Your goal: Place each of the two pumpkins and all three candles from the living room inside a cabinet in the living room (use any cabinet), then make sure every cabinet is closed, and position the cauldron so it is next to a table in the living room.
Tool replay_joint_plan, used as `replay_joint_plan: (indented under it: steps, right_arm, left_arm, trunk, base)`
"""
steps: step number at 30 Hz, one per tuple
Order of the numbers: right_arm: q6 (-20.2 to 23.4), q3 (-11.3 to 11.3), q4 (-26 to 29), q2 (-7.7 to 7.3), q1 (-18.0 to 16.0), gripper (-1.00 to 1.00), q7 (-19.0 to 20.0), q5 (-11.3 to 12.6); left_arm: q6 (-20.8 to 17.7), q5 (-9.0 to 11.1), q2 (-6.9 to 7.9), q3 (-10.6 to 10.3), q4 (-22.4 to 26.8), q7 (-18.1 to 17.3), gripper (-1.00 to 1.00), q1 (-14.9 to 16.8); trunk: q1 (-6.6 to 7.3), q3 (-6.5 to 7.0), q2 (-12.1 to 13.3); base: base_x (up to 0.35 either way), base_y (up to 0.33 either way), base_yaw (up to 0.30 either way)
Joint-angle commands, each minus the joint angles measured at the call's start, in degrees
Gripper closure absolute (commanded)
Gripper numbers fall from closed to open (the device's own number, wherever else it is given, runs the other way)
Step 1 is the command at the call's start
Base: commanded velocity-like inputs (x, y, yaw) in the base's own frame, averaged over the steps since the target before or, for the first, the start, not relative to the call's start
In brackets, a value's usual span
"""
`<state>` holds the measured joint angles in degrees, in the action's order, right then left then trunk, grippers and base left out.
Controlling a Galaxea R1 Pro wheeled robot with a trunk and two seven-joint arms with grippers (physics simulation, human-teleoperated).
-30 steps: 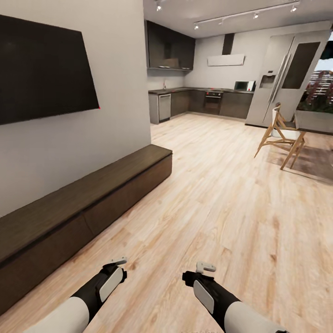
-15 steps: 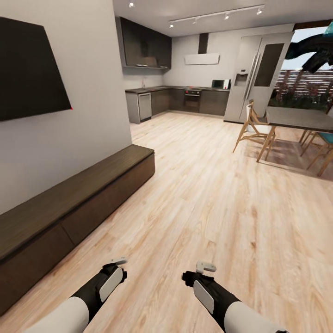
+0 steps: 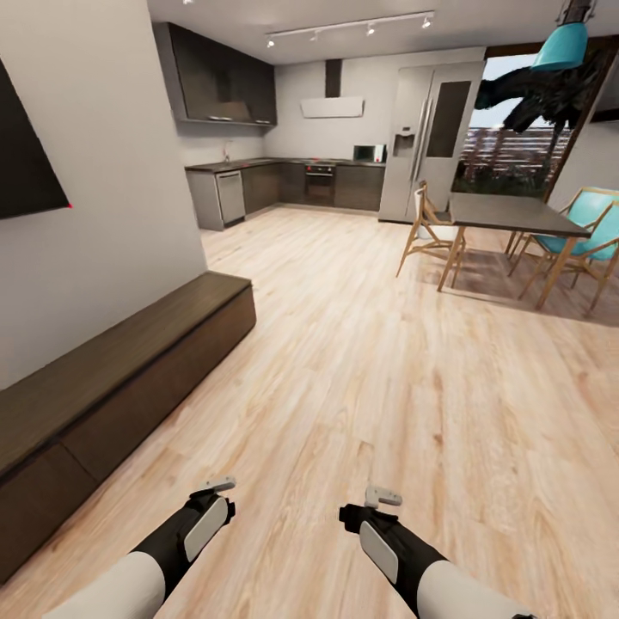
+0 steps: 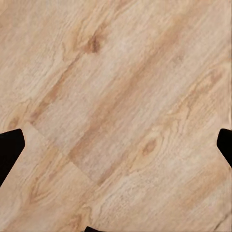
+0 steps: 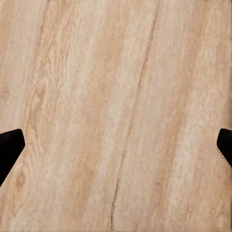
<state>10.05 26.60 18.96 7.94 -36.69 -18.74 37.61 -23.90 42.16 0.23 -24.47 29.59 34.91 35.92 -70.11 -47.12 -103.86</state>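
Observation:
The long, low dark brown cabinet (image 3: 129, 361) runs along the pale wall on the left, all its fronts shut and its top bare. The pumpkins, candles and cauldron are out of view. My left gripper (image 3: 219, 492) and right gripper (image 3: 381, 496) hang low over the light wood plank floor (image 3: 361, 378), a little right of the cabinet's near end. In each wrist view the dark fingertips (image 4: 9, 150) (image 5: 8, 145) sit at opposite edges with bare planks between them, so both are open and hold nothing.
A black TV (image 3: 26, 163) hangs above the cabinet. Far ahead lies a kitchen with grey units (image 3: 284, 185) and a tall fridge (image 3: 430, 137). A dark dining table (image 3: 507, 215) with wooden chairs (image 3: 430, 232) stands at the right. Wide open floor lies ahead.
The whole picture has slid left, so the camera has turned to the right, bringing the dining table and teal chairs into view. Both arms keep the same pose.

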Motion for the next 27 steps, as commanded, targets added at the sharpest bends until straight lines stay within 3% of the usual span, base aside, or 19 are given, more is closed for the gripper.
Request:
replay_joint_plan:
  steps: [1, 8, 12, 17, 22, 27]
  right_arm:
    - [0.26, 0.48, -0.05, -0.03, -0.05, -1.00, -0.43, 0.32]
    - [0.09, 0.47, -0.46, 0.03, -0.05, -1.00, -0.44, 0.35]
    - [-2.65, 0.47, -0.54, 0.01, -0.05, -1.00, -0.49, 0.23]
    - [-3.89, 0.47, -1.61, 0.04, -0.05, -1.00, -0.50, 0.25]
    - [-4.08, 0.47, -2.13, 0.05, -0.05, -1.00, -0.51, 0.27]
    - [-4.15, 0.47, -2.20, 0.06, -0.05, -1.00, -0.47, 0.27]
  left_arm:
    - [-0.06, 0.27, 0.05, -0.31, 0.05, 0.42, -1.00, 0.03]
    - [0.25, -0.16, 0.06, -0.33, -0.64, 0.42, -1.00, 0.03]
    - [0.28, -0.23, 0.31, -0.34, -0.67, 0.42, -1.00, 0.03]
    - [2.01, -0.24, 0.03, -0.39, -1.86, 0.42, -1.00, 0.03]
    - [3.25, -1.00, -0.12, -2.61, -3.10, 0.42, -1.00, 0.03]
    - [3.64, -1.11, -0.14, -3.32, -3.21, 0.42, -1.00, 0.03]
  trunk:
    - [-0.02, -0.08, -0.02]
    - [-0.02, -0.25, -0.02]
    - [-0.02, -0.33, -0.02]
    - [-0.02, -0.35, -0.02]
    - [-0.02, -0.35, -0.02]
    - [-0.02, -0.35, -0.02]
  base:
    - [0.246, 0.000, -0.267]
    - [0.309, 0.000, -0.266]
    - [0.328, 0.000, -0.252]
    - [0.329, 0.000, -0.067]
    - [0.329, 0.000, -0.010]
    - [0.329, 0.000, -0.198]
